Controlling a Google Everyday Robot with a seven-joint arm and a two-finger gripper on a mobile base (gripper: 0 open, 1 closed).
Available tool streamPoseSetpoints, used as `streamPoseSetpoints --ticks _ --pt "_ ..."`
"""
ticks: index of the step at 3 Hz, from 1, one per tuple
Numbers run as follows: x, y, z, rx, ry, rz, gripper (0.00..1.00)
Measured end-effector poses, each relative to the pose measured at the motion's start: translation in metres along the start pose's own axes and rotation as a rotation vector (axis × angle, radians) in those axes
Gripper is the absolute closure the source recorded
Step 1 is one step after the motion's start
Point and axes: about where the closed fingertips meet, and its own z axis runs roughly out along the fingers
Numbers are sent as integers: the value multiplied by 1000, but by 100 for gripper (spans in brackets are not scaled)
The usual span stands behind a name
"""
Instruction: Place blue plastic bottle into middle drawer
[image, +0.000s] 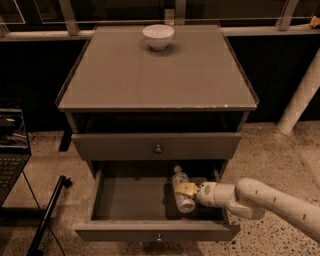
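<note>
**Bottle's in the open middle drawer, gripper's got hold of it**

The cabinet (160, 80) sits dead centre, seen from above and in front. The middle drawer (130, 200) is pulled well out, and its small round knob (158, 238) just shows low on the front panel. The drawer above (115, 146) looks pushed in, with its own knob (158, 148) in the middle.

The blue plastic bottle (185, 203) is inside the middle drawer, on the right half and nearer the right wall than the left. It lies more or less front to back. Its white cap (177, 170) points toward the back of the drawer, angled slightly left. Whether it's resting flat on the drawer floor or sitting a touch above it is hard to say from this angle. A dark shadow (169, 200) sits right beside it on the left.

The gripper (185, 190) comes in from the right, low down inside the drawer. It's on the end of a chunky white arm (270, 202) that crosses over the drawer's right front corner. Its yellowish fingers (187, 189) are pinched around the bottle's middle, gripping across the body.

Other stuff: a white bowl (158, 36) sits on the cabinet top near the back edge, well apart from the action below. An open laptop (11, 150) pokes in at the left edge, and a white post (300, 95) leans at the right. The speckled floor (280, 150) runs all around.
</note>
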Motion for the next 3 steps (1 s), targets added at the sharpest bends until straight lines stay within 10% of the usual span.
streamPoseSetpoints --ticks 3 --pt "1 -1 2 3 6 2 35"
